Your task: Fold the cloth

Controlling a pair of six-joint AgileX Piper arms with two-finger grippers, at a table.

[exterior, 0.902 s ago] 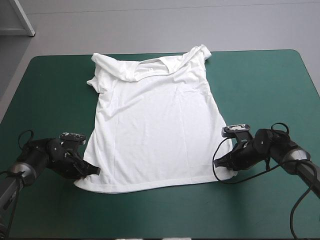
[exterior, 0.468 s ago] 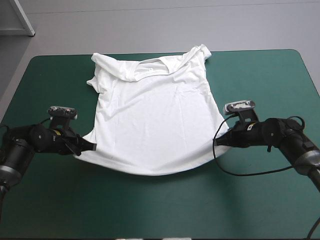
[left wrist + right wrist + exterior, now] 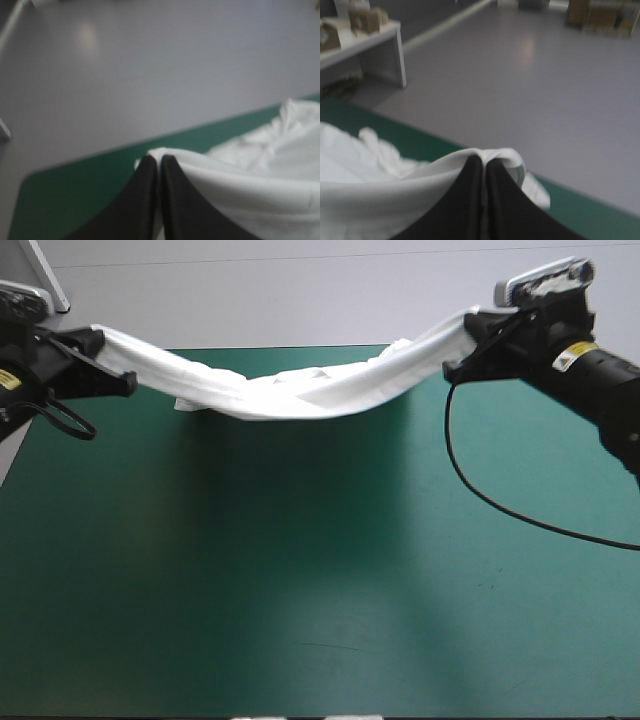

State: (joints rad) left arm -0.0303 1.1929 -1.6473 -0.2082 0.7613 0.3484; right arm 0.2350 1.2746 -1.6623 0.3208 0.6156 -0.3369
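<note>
1. The T-shirt (image 3: 290, 390) hangs as one long white band across the upper part of the high view, strung between the two grippers; both ends are held high and the middle sags lowest just left of centre.
2. That sagging middle is bunched and creased over the table's far edge; whether it rests on the cover or hangs just clear of it cannot be told.
3. The left gripper (image 3: 105, 365) sits in the upper left of the frame, out past the table's far left corner; its black fingers are pressed nearly together on one end of the T-shirt.
4. The right gripper (image 3: 465, 350) sits in the upper right of the frame, over the far edge of the table; its fingers are likewise pinched on the other end of the cloth.
5. In the left wrist view the two fingers meet in a pointed arch with a white fold caught at their tips; the rest of the cloth drapes away beside them, and a strip of the table's far edge runs ahead of the gripper.
6. In the right wrist view the fingers also meet in a narrow arch, a rolled white edge wrapped over the tips; the cloth falls away to one side, with the table's edge just beyond it.
7. The teal-green cover (image 3: 320, 570) lies bare across the whole middle and lower part of the high view, from the left edge to the right edge and down to the near edge; only a soft shadow falls on it below the hanging cloth.
</note>
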